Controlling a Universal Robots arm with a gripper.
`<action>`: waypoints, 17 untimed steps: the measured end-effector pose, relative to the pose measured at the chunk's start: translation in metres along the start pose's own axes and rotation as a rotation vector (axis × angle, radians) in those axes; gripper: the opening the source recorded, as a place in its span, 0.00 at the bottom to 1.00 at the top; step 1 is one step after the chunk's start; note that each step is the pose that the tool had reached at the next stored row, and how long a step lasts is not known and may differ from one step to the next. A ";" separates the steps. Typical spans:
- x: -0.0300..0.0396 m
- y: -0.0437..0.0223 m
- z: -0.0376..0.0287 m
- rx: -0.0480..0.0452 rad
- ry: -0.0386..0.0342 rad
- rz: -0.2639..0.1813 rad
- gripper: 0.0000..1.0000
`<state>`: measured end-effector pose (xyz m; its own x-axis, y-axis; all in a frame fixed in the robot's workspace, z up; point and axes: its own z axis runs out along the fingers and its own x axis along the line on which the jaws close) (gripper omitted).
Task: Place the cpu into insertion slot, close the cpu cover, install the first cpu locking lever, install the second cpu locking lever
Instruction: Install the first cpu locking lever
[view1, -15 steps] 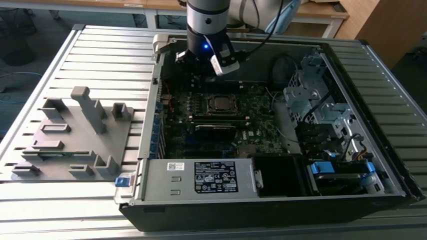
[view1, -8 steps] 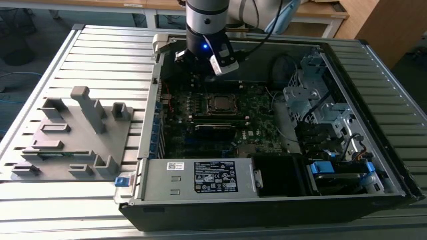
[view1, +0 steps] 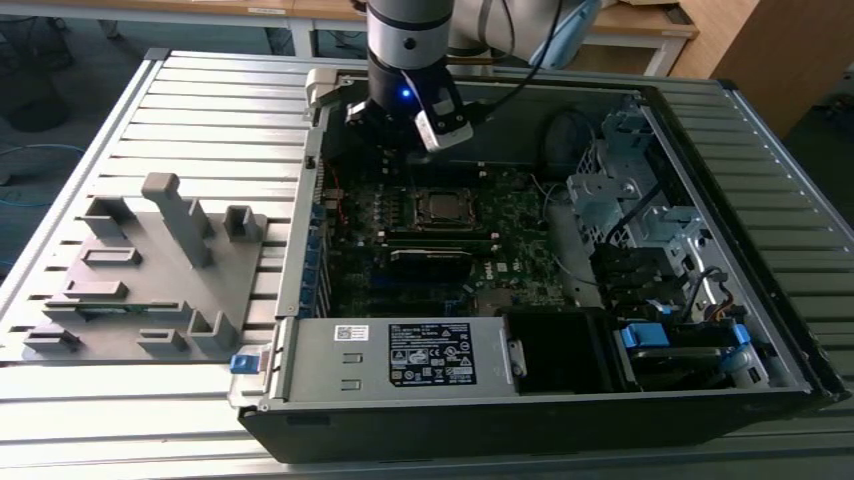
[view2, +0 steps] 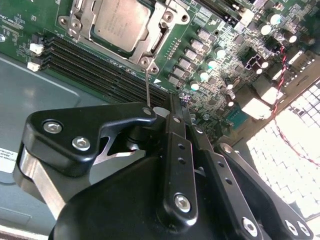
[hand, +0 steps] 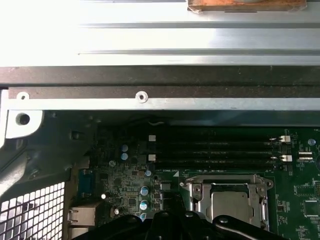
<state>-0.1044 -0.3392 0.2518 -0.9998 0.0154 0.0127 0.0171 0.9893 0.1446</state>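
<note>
- Tool (view2: 175, 102) hangs low inside the open computer case (view1: 534, 390), its tips pressed together, and I can make out nothing pinched between them.
- Just past the tool's tip sits the cpu (view2: 120, 22), lying flat in the insertion slot (view1: 419, 208). Its dull metal top faces up.
- From where I stand the cpu cover (hand: 225, 180) looks folded down, framing the chip on all sides.
- A thin locking lever (view2: 146, 87) stands up from the slot's near corner and runs right alongside the tool. Whether the two touch, I cannot tell.
- Long black memory sticks (view2: 100, 67) lie alongside the slot, close to the tool.
- My guess on handling:
  - The chip is light and rigid, but delicate underneath, and best taken by its edges only. Under the frame it offers no hold now.
  - The cover is thin, stiff sheet metal on a hinge, so a flat press should move it.
  - The lever is bare springy wire, smooth and narrow, and likely to slip off a tip. It is best caught near its free end, where the leverage is greatest.
- The green motherboard (view2: 225, 30) around the tool is crowded with small capacitors, so there is little room for a slip.
</note>
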 end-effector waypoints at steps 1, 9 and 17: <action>0.0005 -0.0001 0.0000 -0.0013 0.0002 0.000 0.10; 0.0026 -0.0003 0.0002 -0.0346 0.0005 0.000 0.10; 0.0031 -0.0007 0.0002 -0.0741 0.0011 -0.001 0.10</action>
<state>-0.1075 -0.3398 0.2516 -0.9998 0.0146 0.0137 0.0172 0.9759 0.2175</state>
